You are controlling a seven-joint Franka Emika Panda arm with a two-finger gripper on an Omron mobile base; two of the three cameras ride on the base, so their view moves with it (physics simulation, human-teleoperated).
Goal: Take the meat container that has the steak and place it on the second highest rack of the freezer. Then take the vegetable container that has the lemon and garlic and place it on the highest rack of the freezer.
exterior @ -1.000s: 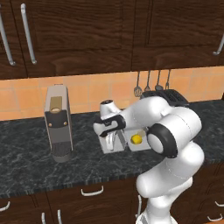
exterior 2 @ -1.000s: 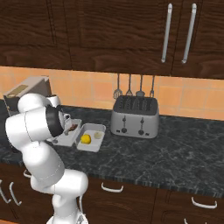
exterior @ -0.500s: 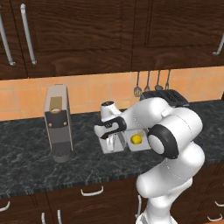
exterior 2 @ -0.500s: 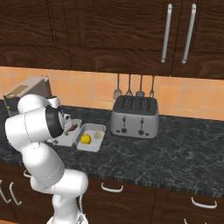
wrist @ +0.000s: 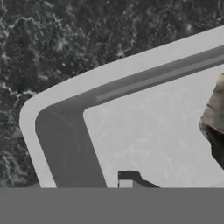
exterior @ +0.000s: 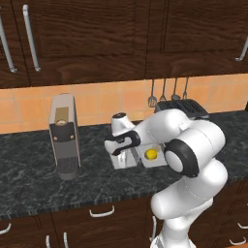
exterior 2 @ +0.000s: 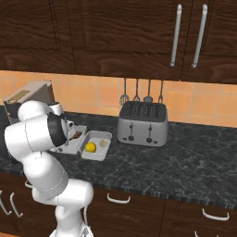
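The gripper [exterior: 124, 156] is down at the meat tray [wrist: 131, 113] on the counter [exterior: 29, 179], hand low over its left end; one dark fingertip [wrist: 127, 177] pokes up inside the tray's wall, and I can't tell how wide the jaws stand or whether they have the wall. The steak [wrist: 215, 120] lies on the tray floor, over by the hand view's right edge. Just right of that tray sits the vegetable tray [exterior 2: 97, 146], touching or nearly so, with the lemon [exterior 2: 90, 147] and the pale garlic [exterior 2: 103, 143] side by side inside. Left, a coffee machine [exterior: 64, 135]; right, a toaster [exterior 2: 141, 123], utensils [exterior 2: 142, 91] hanging on the wall behind.
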